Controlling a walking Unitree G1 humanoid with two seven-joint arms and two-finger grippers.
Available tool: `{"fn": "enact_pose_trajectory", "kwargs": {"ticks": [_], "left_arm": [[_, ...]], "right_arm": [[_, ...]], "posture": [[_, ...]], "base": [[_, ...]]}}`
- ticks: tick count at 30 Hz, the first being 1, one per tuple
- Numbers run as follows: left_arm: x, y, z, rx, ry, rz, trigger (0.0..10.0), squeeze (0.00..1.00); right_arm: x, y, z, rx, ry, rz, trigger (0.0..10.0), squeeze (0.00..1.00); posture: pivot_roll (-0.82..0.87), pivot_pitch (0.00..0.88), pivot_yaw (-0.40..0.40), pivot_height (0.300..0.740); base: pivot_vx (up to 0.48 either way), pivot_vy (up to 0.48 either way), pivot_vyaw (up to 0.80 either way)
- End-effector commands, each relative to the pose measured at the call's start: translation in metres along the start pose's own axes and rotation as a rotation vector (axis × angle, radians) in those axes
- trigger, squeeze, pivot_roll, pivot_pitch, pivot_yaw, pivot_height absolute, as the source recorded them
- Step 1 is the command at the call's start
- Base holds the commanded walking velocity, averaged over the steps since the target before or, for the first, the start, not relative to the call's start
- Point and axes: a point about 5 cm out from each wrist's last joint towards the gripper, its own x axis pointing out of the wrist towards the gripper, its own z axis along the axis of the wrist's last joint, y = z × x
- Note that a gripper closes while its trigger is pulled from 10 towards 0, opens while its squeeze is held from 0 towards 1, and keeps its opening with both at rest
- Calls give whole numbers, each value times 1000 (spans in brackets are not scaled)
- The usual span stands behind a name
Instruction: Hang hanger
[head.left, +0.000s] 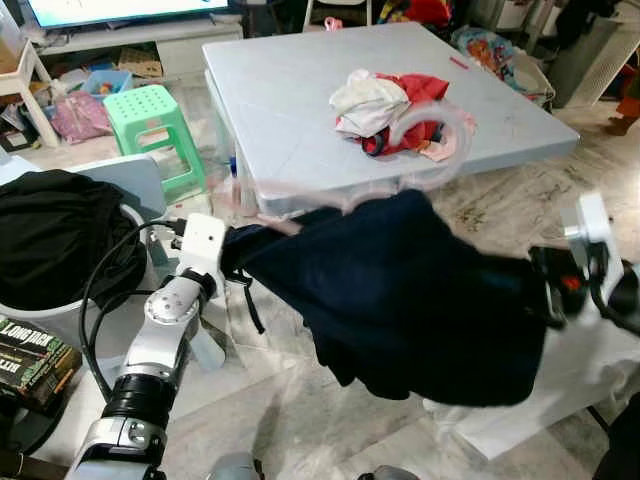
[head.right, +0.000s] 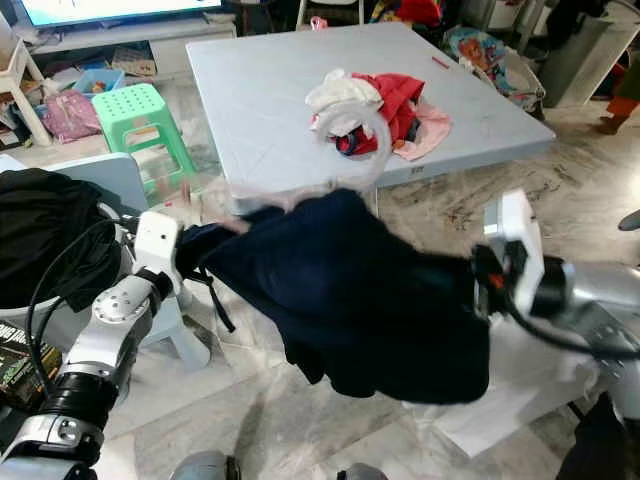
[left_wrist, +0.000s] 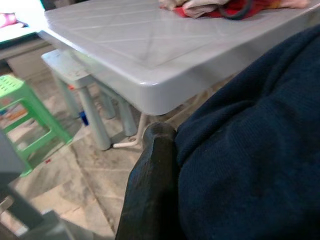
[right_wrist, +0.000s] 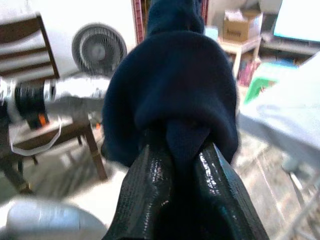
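Navy garment (head.left: 400, 290) is stretched between both tools, pale hanger (head.left: 420, 140) blurred above.
Right tool (right_wrist: 182, 150) is clamped on cloth; left tool (left_wrist: 155, 165) grips it too. Probably still putting the garment on the hanger, so the free shoulder needs to go in next.

Pale pink hanger (head.left: 400, 165), motion-blurred, hook curling up over the clothes pile, only one shoulder threaded into a dark navy garment (head.left: 410, 300). Garment hangs in the air, stretched between left claw (head.left: 232, 252) and right claw (head.left: 545, 285), lower part sagging.
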Motion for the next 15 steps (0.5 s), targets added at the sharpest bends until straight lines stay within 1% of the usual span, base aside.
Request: {"fn": "enact_pose_trajectory", "kwargs": {"ticks": [1,7,8,9,10,12,13,14,15], "left_arm": [[-5,2,-9,-6,44,22,0,0],[-5,-3,-8,-16,32,5,0,0],[-6,-8,-6,-9,20,-20,0,0],[-6,-8,-6,-9,20,-20,0,0],[-5,-18,-2,44,-7,-88,0,0],[-6,-25,-1,69,-17,-138,0,0],[-6,-28,-1,83,-15,-163,392,600],[-7,-33,-2,98,-17,-200,9686,1000],[-10,-40,-3,162,-19,-265,10000,1000]], "right_arm": [[-3,-3,18,-52,-84,-36,10000,0],[1,-6,11,-60,-60,-75,10000,0],[4,-12,10,-81,-64,-133,10000,0],[4,-12,10,-81,-64,-133,10000,0],[11,-31,3,-151,-15,-304,10000,0],[16,-40,-2,-185,23,-384,10000,0],[18,-42,-4,-197,33,-397,10000,0],[21,-41,-6,-200,29,-397,10000,0],[28,-40,-10,-198,21,-400,10000,0]], "posture": [[-56,0,-4,740],[-55,0,-4,740],[-55,0,-4,740],[-55,0,-4,740],[-53,0,-6,740],[-53,0,-6,740],[-51,0,-6,740],[-51,0,-6,740],[-44,0,-8,740]], "base": [[0,0,0],[0,0,0],[0,0,0],[0,0,0],[0,0,0],[0,0,0],[0,0,0],[0,0,0],[0,0,0]]}}
